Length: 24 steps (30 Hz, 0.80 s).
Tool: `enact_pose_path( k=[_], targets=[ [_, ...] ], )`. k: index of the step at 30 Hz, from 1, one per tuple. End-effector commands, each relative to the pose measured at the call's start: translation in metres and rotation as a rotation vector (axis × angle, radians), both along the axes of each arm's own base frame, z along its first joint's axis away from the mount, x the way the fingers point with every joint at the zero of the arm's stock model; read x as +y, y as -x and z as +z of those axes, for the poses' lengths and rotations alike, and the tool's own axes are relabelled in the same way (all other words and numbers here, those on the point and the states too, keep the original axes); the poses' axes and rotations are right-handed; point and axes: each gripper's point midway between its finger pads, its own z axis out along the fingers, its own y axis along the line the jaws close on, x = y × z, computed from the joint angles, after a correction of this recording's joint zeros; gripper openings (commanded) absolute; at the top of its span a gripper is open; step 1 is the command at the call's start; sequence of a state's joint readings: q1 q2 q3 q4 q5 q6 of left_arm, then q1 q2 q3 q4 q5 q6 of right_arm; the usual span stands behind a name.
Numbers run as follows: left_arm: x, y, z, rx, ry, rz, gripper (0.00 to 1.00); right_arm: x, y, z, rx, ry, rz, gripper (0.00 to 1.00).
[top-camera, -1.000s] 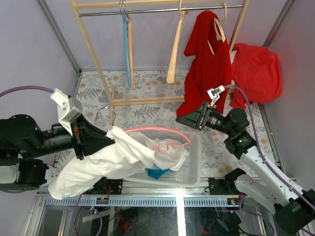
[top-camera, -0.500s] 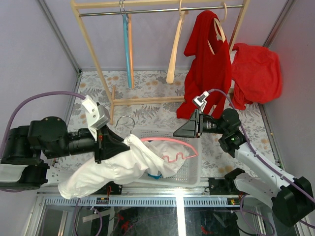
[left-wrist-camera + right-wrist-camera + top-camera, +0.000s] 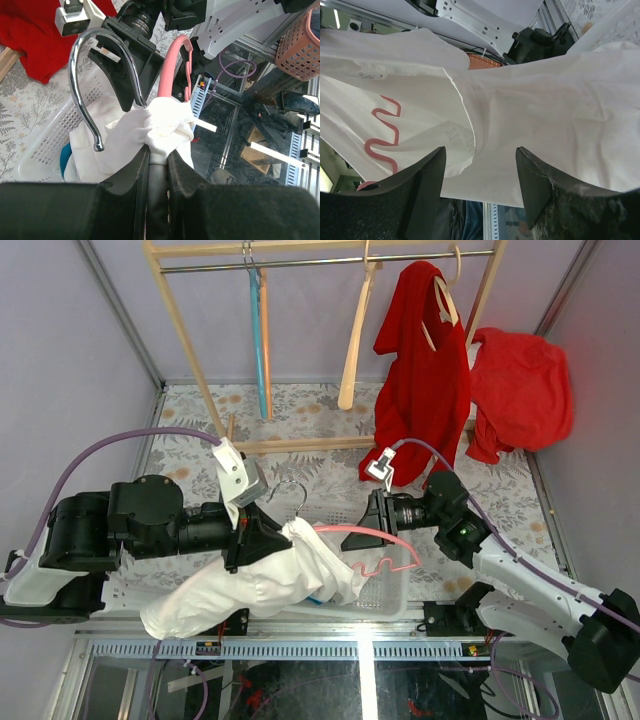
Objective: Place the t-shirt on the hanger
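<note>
**A:** Where's the t-shirt [image 3: 250,585]?

**B:** Bunched at the hanger [image 3: 345,531] neck, over the basket [image 3: 400,585]; my left gripper [image 3: 159,152] clamps it; right gripper [image 3: 480,152] gapes, empty; I'd pinch loose hem and draw it along the arm, slowly.

The t-shirt [image 3: 125,135] hides one arm of the hanger [image 3: 168,62] and most of a blue cloth [image 3: 64,159]. Whether the left gripper [image 3: 159,152] also pinches the hanger inside the bunched fabric cannot be told.

T-shirt [image 3: 250,585] drapes over the near-left rim of the basket [image 3: 402,588] — hanger [image 3: 352,531] protrudes from it rightward, above the basket. Rack [image 3: 300,445] stands behind.
</note>
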<state>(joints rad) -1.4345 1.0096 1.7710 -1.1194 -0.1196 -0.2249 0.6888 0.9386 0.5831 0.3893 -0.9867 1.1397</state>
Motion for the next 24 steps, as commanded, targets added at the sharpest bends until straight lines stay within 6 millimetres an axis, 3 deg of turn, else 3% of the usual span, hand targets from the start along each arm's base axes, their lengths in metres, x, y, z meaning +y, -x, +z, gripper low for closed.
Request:
enact_pose_path(
  k=[1, 9, 13, 16, 21, 24],
  targets=[
    [-0.008, 0.002, 0.029, -0.036, 0.121, -0.030, 0.00, 0.007, 0.010, 0.012, -0.036, -0.017, 0.052, 0.65],
    [-0.010, 0.002, 0.028, -0.037, 0.117, -0.031, 0.00, 0.024, 0.021, 0.016, -0.042, -0.019, 0.112, 0.59],
    [-0.007, 0.001, 0.027, -0.036, 0.114, -0.025, 0.00, 0.026, 0.021, 0.020, -0.045, -0.022, 0.121, 0.46],
    [-0.002, -0.001, 0.025, -0.036, 0.115, -0.005, 0.00, 0.025, 0.021, 0.023, -0.051, -0.025, 0.118, 0.24],
    [0.009, -0.003, 0.027, -0.039, 0.138, 0.017, 0.00, 0.022, 0.021, 0.026, -0.071, -0.011, 0.100, 0.00],
    [0.013, -0.003, 0.029, -0.038, 0.150, 0.019, 0.00, 0.021, 0.019, 0.025, -0.091, 0.018, 0.087, 0.00]
  ],
)
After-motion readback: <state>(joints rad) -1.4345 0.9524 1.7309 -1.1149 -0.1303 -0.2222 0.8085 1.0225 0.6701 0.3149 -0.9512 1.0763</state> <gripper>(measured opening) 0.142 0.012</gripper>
